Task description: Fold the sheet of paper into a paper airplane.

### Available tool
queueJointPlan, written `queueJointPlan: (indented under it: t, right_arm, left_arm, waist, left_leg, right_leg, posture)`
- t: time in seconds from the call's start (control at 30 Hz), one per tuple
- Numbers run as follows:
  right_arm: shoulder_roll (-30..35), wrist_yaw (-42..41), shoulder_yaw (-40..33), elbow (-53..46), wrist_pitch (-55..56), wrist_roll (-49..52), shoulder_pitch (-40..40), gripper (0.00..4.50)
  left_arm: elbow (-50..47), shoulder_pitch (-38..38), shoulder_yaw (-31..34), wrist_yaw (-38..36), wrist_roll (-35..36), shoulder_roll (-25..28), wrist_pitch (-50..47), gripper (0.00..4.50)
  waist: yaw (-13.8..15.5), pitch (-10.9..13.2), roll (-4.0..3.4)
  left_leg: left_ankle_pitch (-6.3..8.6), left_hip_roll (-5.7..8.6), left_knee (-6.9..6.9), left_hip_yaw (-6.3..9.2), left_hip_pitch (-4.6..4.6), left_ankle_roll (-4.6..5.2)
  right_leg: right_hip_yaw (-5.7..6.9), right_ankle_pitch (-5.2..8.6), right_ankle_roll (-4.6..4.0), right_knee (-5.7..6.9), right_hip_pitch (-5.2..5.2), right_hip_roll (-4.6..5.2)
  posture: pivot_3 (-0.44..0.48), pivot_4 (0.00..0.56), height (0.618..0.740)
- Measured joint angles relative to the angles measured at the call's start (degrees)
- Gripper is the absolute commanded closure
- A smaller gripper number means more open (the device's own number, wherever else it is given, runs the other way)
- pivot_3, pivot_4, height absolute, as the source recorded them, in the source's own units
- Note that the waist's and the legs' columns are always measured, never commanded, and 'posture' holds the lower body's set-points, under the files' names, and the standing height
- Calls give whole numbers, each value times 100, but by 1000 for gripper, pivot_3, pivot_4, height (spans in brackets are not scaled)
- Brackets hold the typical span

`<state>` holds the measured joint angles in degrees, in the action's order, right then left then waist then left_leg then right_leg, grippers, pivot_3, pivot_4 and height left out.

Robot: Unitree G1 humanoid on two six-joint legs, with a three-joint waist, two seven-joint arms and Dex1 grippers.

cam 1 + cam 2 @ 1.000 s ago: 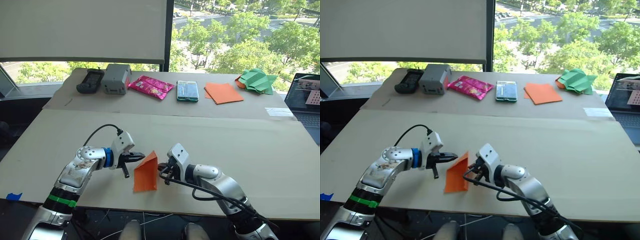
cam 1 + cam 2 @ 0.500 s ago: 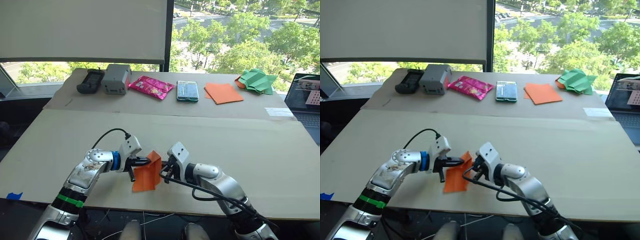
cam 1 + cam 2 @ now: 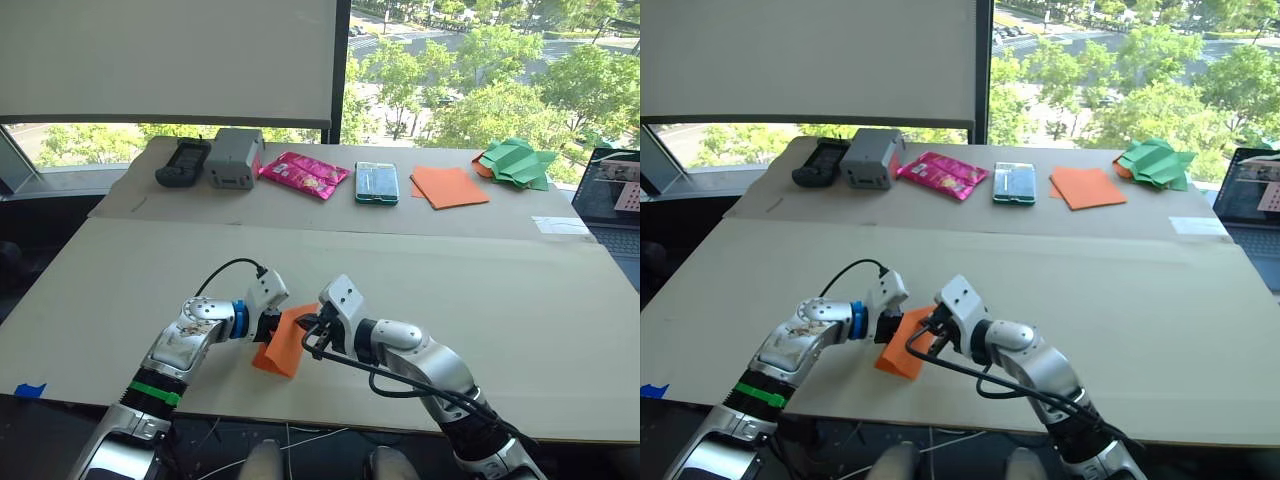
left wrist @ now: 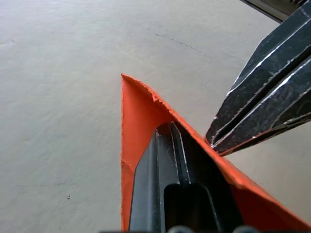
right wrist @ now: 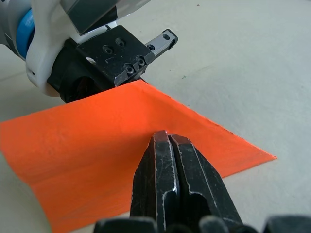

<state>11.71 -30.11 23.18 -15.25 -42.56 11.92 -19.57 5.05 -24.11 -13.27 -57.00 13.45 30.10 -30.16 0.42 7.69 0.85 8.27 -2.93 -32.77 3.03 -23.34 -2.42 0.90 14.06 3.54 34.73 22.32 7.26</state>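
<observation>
An upper-floor office or lab: cardboard-covered table [image 3: 480, 290], roller blind [image 3: 165, 55], window over treetops [image 3: 480, 75], and laptop [image 3: 612, 195] at far right.

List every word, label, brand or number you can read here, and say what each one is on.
None can be read.
Pink packet: print too small to read.
Phone: screen content blurred.
Laptop: screen shows a pattern, no legible text.
Grey box and black device: no readable label.
Orange sheet of paper: blank.
</observation>
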Motion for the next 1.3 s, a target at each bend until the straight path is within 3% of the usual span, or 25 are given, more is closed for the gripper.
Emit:
queueJointPlan:
  t: [0.17,0.4,1.03,1.3]
  right_arm:
    - [-12,22,84,255,2,-73,-23,4500]
    - [-88,10,100,463,31,-170,-218,4500]
    - [-564,19,137,915,143,-280,-644,4500]
    - [-941,80,227,1780,503,-514,-945,4500]
  left_arm:
    - [-334,389,438,46,91,424,-138,4483]
    - [-689,741,931,140,406,614,-399,4483]
    - [-798,898,663,264,441,421,-478,4483]
    - [-852,978,736,298,477,470,-508,4483]
  waist:
    - [-88,0,0]
    - [-92,1,1]
    - [-115,1,1]
    - [-125,1,1]
  left_leg:
    - [12,-1,1,3,6,-20]
    - [13,-1,1,4,2,-21]
    - [13,-1,1,5,6,-21]
    - [13,-1,2,5,7,-21]
  right_leg:
    - [-1,1,-2,12,5,0]
    - [-1,2,-3,11,4,0]
    - [-1,2,-4,19,6,0]
    - [-2,1,-4,21,7,0]
  posture:
    - [0,150,702]
    - [0,150,702]
    - [0,150,702]
    - [0,150,702]
